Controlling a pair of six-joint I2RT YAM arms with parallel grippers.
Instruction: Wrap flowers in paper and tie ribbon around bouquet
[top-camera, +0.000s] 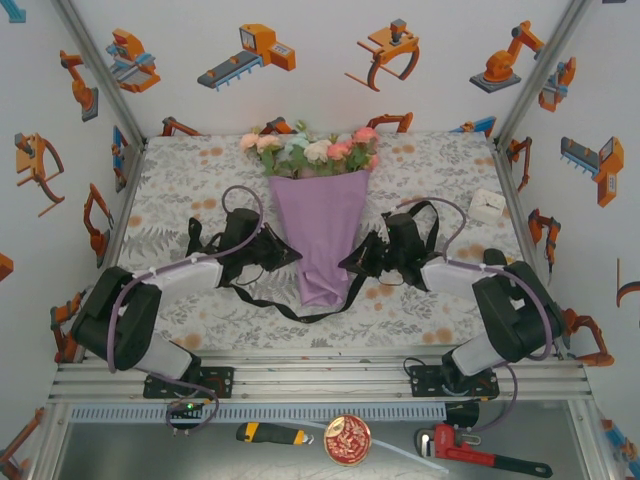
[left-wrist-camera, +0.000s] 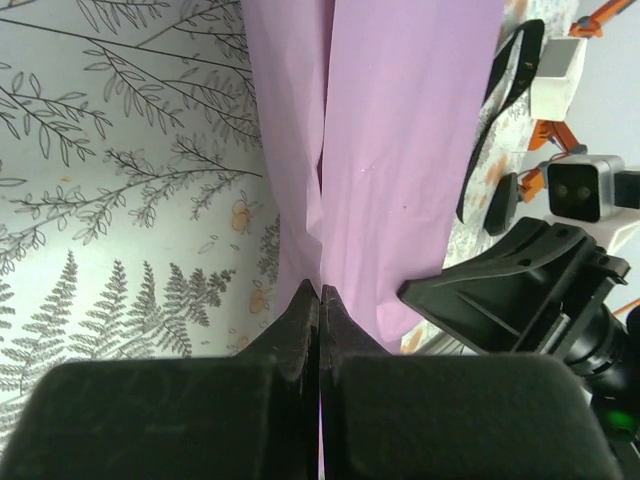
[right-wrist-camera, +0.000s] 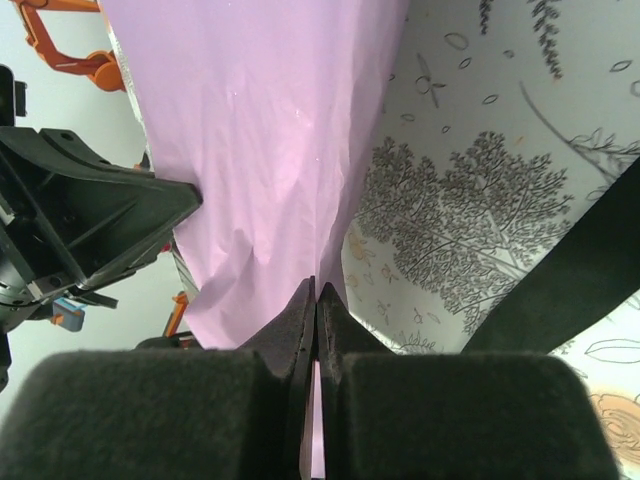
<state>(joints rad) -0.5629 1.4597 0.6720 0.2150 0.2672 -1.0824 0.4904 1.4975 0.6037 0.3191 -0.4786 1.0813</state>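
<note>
The bouquet lies in the middle of the table, its flowers (top-camera: 315, 148) at the far end above a purple paper (top-camera: 320, 235) cone that points toward me. My left gripper (top-camera: 293, 256) is at the cone's left edge. In the left wrist view the left gripper (left-wrist-camera: 320, 292) is shut, with a fold of the paper (left-wrist-camera: 400, 150) running into its tips. My right gripper (top-camera: 346, 263) is at the cone's right edge. Up close, the right gripper (right-wrist-camera: 317, 290) is shut with the paper (right-wrist-camera: 260, 150) showing between its fingers. The black ribbon (top-camera: 300, 312) passes under the cone's tip; the ribbon (right-wrist-camera: 570, 270) trails beside the right gripper.
A grey floral tablecloth (top-camera: 200, 180) covers the table between walls on three sides. A small white box (top-camera: 488, 205) sits at the right edge. Below the arm bases lie a utility knife (top-camera: 270, 433), a round tin (top-camera: 347, 440) and a red wrench (top-camera: 480, 455).
</note>
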